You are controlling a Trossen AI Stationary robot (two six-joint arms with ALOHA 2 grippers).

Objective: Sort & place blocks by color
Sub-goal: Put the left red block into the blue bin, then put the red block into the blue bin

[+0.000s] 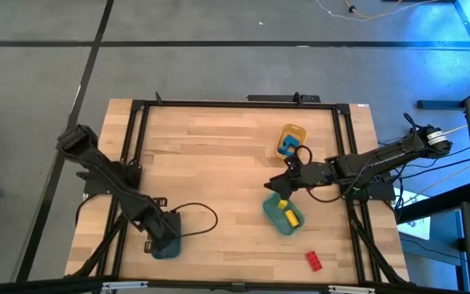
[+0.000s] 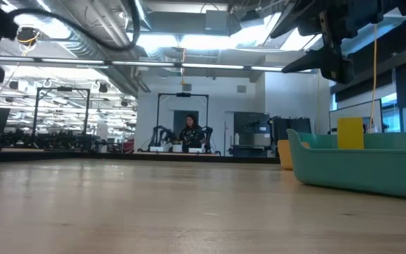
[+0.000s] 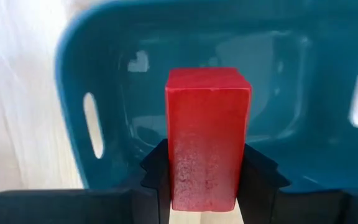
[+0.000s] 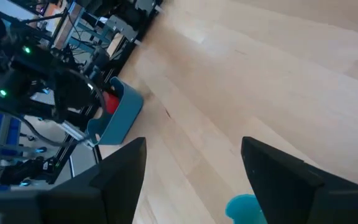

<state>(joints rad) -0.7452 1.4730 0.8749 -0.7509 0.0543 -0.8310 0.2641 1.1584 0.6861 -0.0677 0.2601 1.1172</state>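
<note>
My left gripper (image 1: 167, 238) hangs over the slate-blue tray (image 1: 166, 248) near the table's near-left corner, shut on a red block (image 3: 207, 134). My right gripper (image 1: 277, 189) is open and holds nothing; it hovers over the far edge of the teal tray (image 1: 282, 216). That tray holds yellow blocks (image 1: 289, 214), one of them standing upright (image 2: 349, 132). A blue block (image 1: 285, 145) lies in the yellow tray (image 1: 292, 137). Another red block (image 1: 313, 260) lies flat on the table by the near edge. In the right wrist view the slate-blue tray (image 4: 118, 115) shows something red inside. My left gripper pinches the red block by its two long side faces (image 3: 173, 168), one dark finger (image 3: 157, 174) on each side. It comes from above, pointing down. The block is lifted clear and stands out beyond the fingertips, above the inside of the slate-blue tray (image 3: 278, 93).
The yellow tray (image 2: 285, 154) sits just beyond the teal tray (image 2: 358, 166) on the table's right half. A black frame (image 1: 137, 106) runs along the table's edges. Bare wood (image 1: 210, 155) spans the middle and far left. A person (image 2: 190, 132) sits far back in the room.
</note>
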